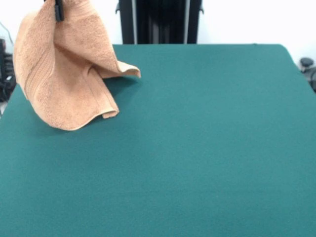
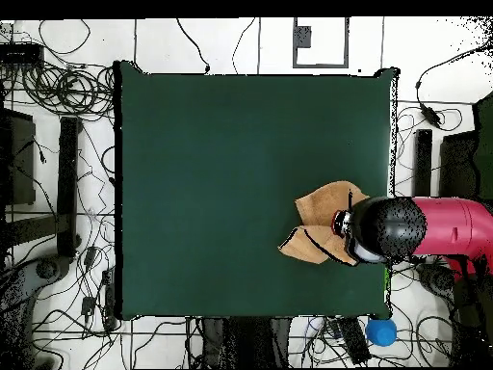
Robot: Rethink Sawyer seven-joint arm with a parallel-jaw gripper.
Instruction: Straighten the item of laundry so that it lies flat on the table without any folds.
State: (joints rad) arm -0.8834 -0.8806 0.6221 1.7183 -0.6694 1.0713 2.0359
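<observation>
Above the table (image 1: 207, 148), the gripper (image 1: 59, 10) seemingly pinches the hanging, folded towel (image 1: 59, 84).

Red arm (image 2: 453, 226) with rounded black-and-grey head; slim black pincer (image 1: 59, 10).

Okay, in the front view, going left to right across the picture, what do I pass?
The gripper clamped on the hanging towel at far left → the bare green table across the middle and right. The towel's lower edge touches the table, its folds still in.
</observation>
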